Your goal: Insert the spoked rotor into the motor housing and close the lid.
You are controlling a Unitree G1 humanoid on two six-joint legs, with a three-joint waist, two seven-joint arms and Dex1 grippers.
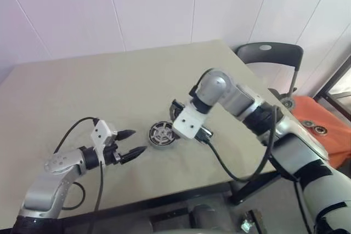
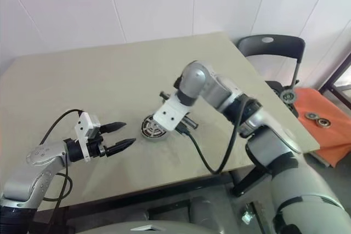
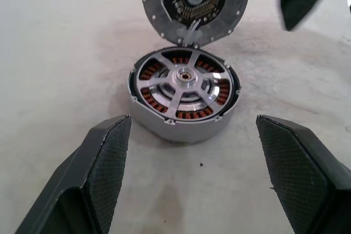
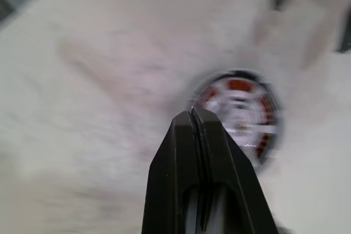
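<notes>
The motor housing [image 3: 184, 94] sits on the table with the spoked rotor [image 3: 184, 78] seated inside it. Copper windings show between the spokes. The lid [image 3: 194, 4] stands upright at the housing's far edge, its inner side facing my left wrist camera. My left gripper [image 1: 139, 141] is open and empty. It hovers just left of the housing [image 1: 163, 134] and points at it. My right gripper [image 4: 193, 114] is shut on nothing and angled down above the table beside the housing [image 4: 241, 113]. In the head views its white wrist block [image 1: 186, 121] hides the fingers.
The beige table [image 1: 109, 75] ends close behind my arms at its front edge. A dark chair [image 1: 269, 53] stands past the table's right corner. An orange surface [image 1: 315, 116] with round metal parts lies to the right of the table.
</notes>
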